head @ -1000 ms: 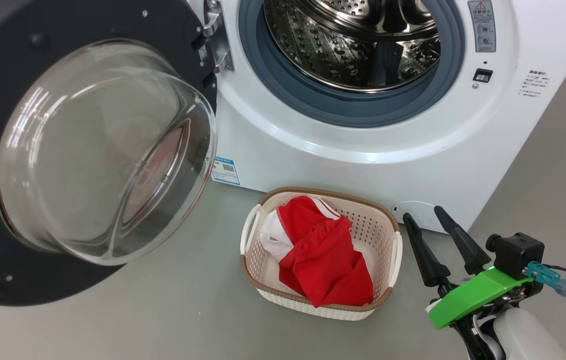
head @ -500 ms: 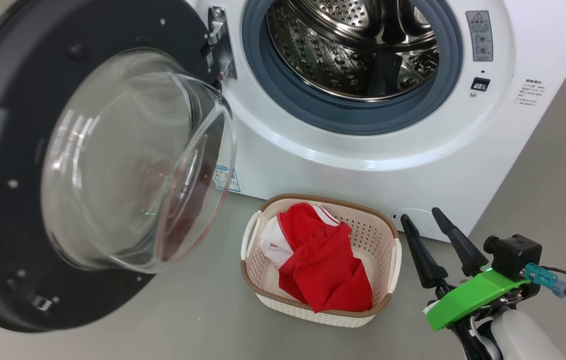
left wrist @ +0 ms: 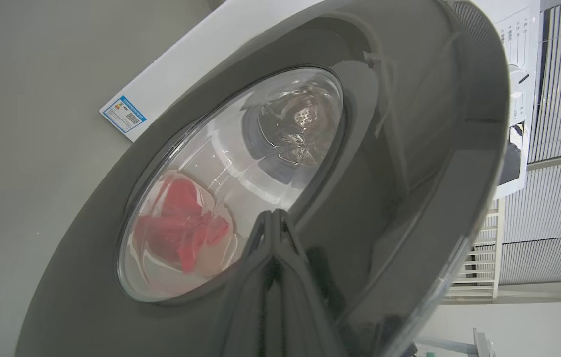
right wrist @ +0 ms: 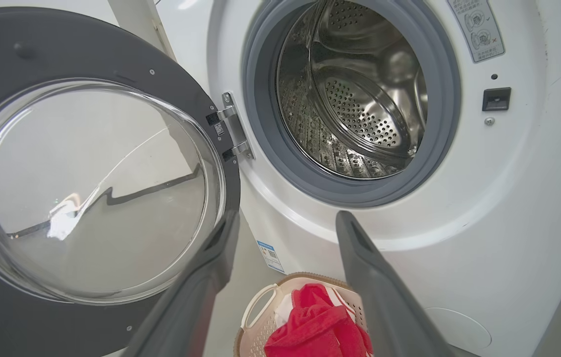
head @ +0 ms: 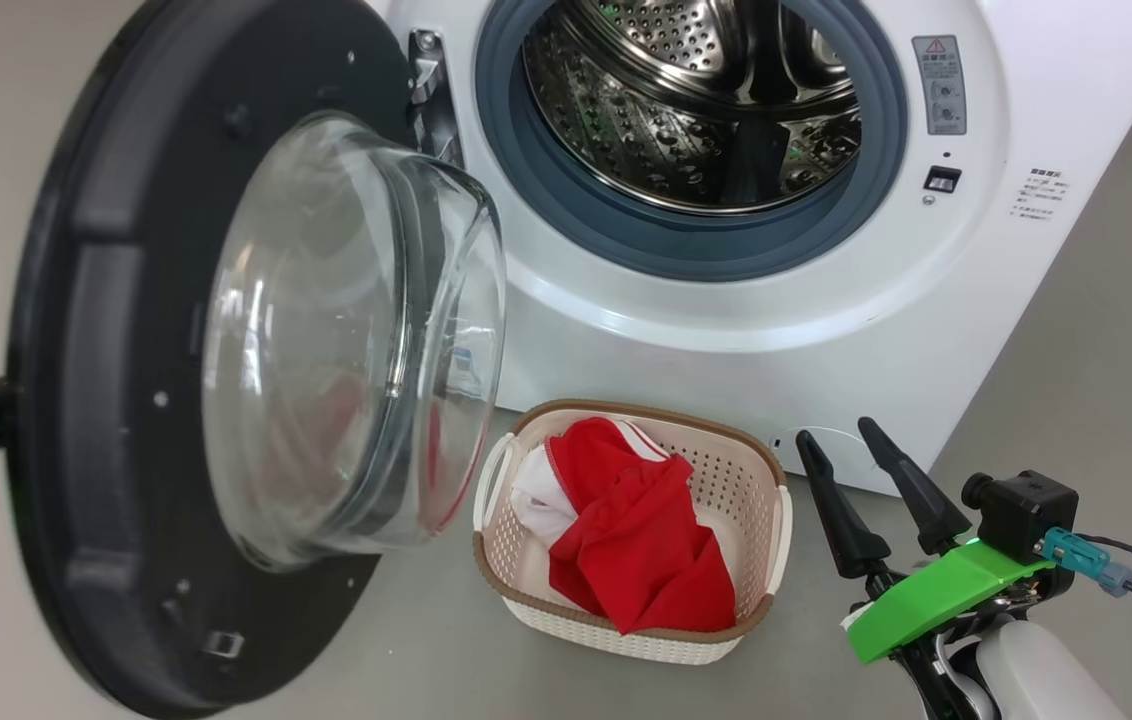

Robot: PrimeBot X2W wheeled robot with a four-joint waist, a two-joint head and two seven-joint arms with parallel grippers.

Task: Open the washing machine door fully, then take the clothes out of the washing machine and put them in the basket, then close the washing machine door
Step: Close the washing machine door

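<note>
The washing machine door (head: 96,300) has swung partly shut. The red clothes (head: 641,540) lie in the basket (head: 626,412) on the floor, and the drum looks empty, so I think only shutting is left. The door stands upright, its glass bowl facing the washing machine (head: 726,330). The left claw (left wrist: 273,218) is pinched tight at the door's back. The right claw (head: 835,432) is wide and empty.

I'm seeing the round glossy black door (head: 256,360) hanging partly open at frame left, the white front-loading washing machine (head: 726,330) standing upper right. Red jersey garments (head: 636,530) are lying crumpled in the cream perforated plastic basket (head: 741,480), lower centre.
</note>
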